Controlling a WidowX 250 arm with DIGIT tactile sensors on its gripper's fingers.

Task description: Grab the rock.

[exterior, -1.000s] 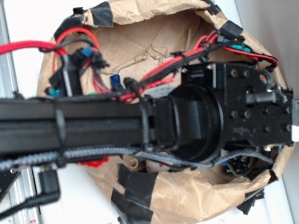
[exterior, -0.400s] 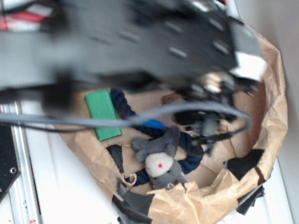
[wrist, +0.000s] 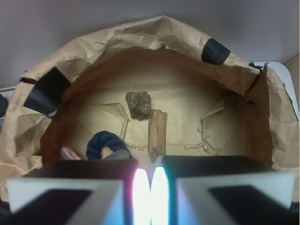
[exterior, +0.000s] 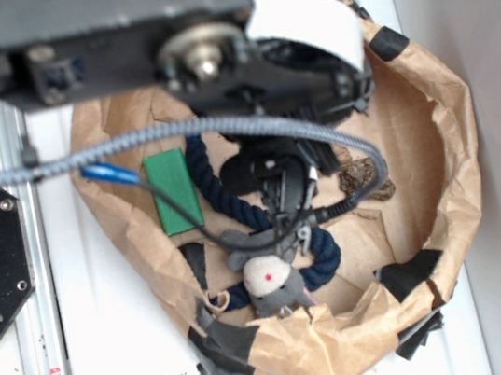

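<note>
The rock (wrist: 139, 104) is a small dark brown lumpy chunk on the floor of the brown paper bag (wrist: 117, 42), toward its far wall in the wrist view. A light-tan wood splinter (wrist: 157, 132) lies just in front of it, slightly right. My gripper (wrist: 150, 174) is shut with nothing between its fingers, well short of the rock and lined up nearer the splinter. From the exterior view the gripper (exterior: 289, 191) hangs over the middle of the bag, left of the brown pieces.
A dark blue rope ring (exterior: 234, 204) curls round a grey plush mouse (exterior: 272, 279) at the bag's near side. A green block (exterior: 174, 191) lies at the left. The bag's taped walls (exterior: 443, 215) rise all around. The arm's cables (exterior: 223, 130) cross above.
The arm has risen and shifted a little over the bag, uncovering the mouse, rope and green block. The gripper now points down into the bag's middle.
</note>
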